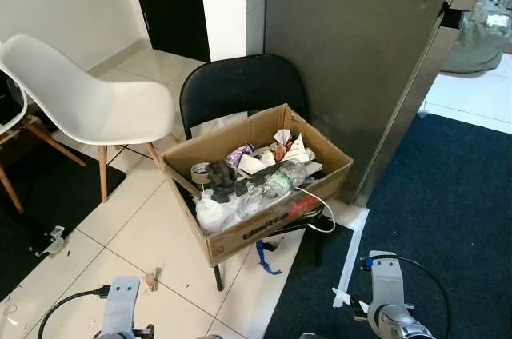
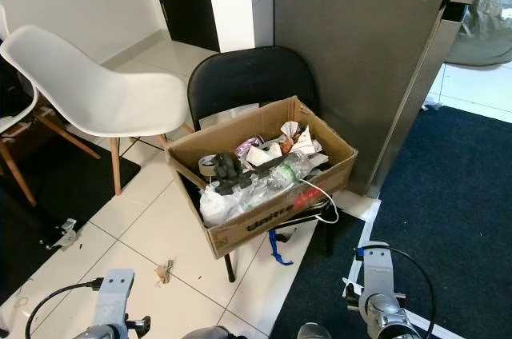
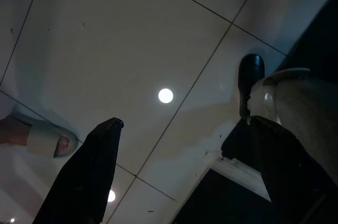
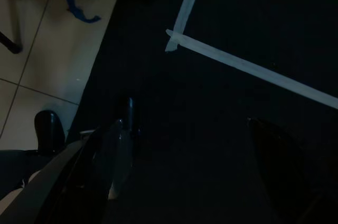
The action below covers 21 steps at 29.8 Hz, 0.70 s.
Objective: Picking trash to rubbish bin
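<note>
Left eye view is showing a cardboard box (image 1: pixel 256 183) sitting on the seat of a black chair (image 1: pixel 240 87), and it is serving as the rubbish bin, already holding crumpled paper, a clear plastic bottle (image 1: pixel 282 179), a white bag and some dark scraps. Both arms are hanging low, wrists at the lower edge of the picture. Left wrist view is showing the left tool (image 3: pixel 179 176) pointing down at the white floor tiles (image 3: pixel 105 49) with its two black fingers spread apart and nothing between them. Right wrist view, quite dark, is showing the right tool (image 4: pixel 179 176) likewise spread and empty, hanging over the dark blue carpet (image 4: pixel 222 108) crossed by strips of pale tape (image 4: pixel 243 65).

The step in hand, as I judge it, is finding and reaching a loose piece. A small brownish scrap (image 1: pixel 150 279) is lying on the tiles near the left tool, just ahead of it, between it and the chair legs; a blue strip (image 1: pixel 264 259) is lying beneath the box, nearer the right tool. Bending low and bringing the left tool straight down over the scrap, fingers astride it, is looking like the soundest approach, since so flat a piece is likely to slide on smooth tile.
</note>
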Tool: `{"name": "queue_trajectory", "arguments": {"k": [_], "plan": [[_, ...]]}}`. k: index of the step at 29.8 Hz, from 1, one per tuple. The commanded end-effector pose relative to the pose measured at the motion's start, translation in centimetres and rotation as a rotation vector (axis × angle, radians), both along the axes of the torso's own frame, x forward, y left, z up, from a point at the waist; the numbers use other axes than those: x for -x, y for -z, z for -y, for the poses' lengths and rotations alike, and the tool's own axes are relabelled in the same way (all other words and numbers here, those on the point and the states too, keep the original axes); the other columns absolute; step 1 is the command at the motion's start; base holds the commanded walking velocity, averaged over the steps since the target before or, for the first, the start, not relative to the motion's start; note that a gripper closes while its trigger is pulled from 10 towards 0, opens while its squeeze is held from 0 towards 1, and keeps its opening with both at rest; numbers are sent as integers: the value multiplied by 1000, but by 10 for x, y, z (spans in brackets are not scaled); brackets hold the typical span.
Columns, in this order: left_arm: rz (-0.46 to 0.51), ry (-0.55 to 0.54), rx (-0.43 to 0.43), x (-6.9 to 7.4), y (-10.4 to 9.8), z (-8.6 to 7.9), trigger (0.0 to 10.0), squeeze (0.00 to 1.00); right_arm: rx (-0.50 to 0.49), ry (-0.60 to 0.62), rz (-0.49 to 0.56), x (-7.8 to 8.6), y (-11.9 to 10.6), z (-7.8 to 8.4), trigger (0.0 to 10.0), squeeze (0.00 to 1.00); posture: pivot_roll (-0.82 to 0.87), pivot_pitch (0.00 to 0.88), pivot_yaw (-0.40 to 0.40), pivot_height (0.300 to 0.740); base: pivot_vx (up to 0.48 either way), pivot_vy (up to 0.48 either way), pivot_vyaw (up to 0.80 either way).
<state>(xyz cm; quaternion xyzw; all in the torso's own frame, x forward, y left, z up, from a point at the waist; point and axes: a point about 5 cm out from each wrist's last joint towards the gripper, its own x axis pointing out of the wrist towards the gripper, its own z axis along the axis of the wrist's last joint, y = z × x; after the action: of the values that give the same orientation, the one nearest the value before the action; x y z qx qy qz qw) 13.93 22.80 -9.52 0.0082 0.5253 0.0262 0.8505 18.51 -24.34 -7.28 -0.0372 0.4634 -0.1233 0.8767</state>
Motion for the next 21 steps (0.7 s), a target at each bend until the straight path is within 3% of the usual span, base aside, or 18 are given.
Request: {"name": "queue_trajectory", "arguments": {"k": [1,21], "plan": [[-2,14,0,0,0,2,10000,0,-8,0,-10,2,2,-3,10000,0,-44,0,46,740,-322,0,0],[-3,25,-1,0,0,1,10000,0,-11,-7,-12,4,3,-4,10000,0,-44,0,45,740,-336,0,0]]}}
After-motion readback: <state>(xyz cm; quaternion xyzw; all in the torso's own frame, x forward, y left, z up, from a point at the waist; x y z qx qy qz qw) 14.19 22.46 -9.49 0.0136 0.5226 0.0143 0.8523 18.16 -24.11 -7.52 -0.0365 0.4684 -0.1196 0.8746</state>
